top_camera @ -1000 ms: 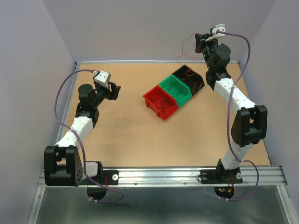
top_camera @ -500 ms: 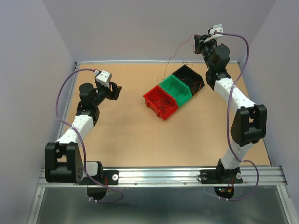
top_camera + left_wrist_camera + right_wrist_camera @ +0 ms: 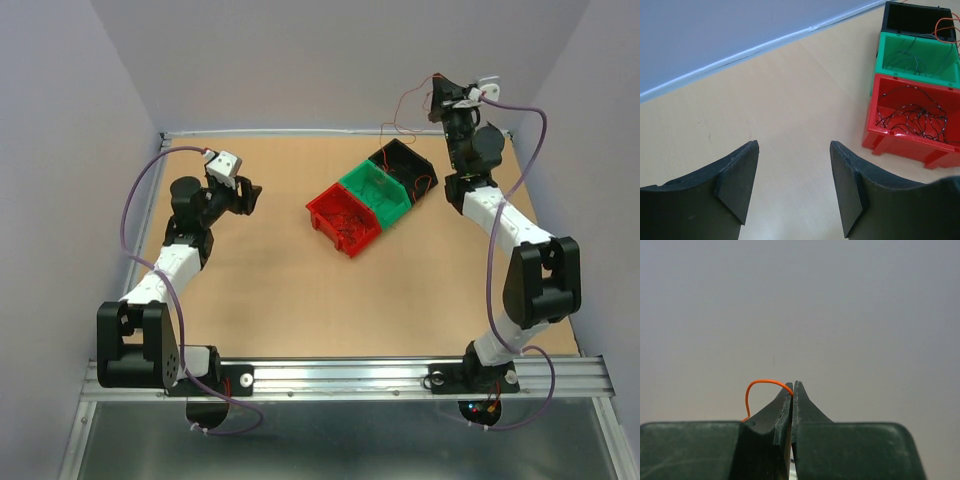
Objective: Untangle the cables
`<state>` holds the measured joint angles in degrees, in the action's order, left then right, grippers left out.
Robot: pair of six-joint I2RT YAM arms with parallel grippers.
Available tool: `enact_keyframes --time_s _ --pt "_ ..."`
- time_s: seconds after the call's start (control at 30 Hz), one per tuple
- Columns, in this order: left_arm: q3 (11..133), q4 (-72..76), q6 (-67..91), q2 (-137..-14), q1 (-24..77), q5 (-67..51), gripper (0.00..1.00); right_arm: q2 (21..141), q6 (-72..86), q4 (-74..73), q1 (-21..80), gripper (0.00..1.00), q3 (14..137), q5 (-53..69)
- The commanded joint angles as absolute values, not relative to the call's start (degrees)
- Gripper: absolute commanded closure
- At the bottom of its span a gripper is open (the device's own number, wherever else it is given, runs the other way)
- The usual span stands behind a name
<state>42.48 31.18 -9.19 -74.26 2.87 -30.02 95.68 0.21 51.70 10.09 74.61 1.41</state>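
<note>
One orange wire (image 3: 760, 382) is pinched between the very tips of the right gripper (image 3: 792, 386), whose fingers are pressed flat together with only the wire in between. From the tips it arcs up and over to the left, then drops behind the left finger. In the overhead view this gripper is raised high over the far right corner of the table (image 3: 270, 280), and the thin wire loops out to its left and hangs down toward the black bin (image 3: 392, 152) – whether its lower end rests in that bin cannot be told.

Most of the cables (image 3: 912, 116) lie in the bins, well apart from both sets of fingers: a dark tangle on the floor of the red bin (image 3: 900, 142), a few thin dark strands in the green bin (image 3: 879, 55) beside it, and an orange loop at the rim of the black bin at the far end of the row.

Over on the left side of the table, the left gripper (image 3: 793, 150) hangs with its fingers spread wide and nothing between them – only bare tabletop shows in the gap, with the red bin off to the right.
</note>
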Motion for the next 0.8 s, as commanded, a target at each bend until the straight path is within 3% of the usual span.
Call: enact_keyframes --time_s 0.0,0.47,0.77 --pt "45.4 33.0 -10.1 -74.3 2.6 -31.5 0.3 91.6 1.3 68.4 9.7 0.99 69.4 -3.7" --pt "45.6 32.4 -10.2 -74.4 2.6 -31.6 0.3 88.2 0.5 91.7 9.6 0.99 58.5 -7.4" --pt "45.7 32.4 -10.3 -74.8 2.6 -31.9 0.3 83.3 -1.5 94.0 9.6 1.0 54.7 -8.3"
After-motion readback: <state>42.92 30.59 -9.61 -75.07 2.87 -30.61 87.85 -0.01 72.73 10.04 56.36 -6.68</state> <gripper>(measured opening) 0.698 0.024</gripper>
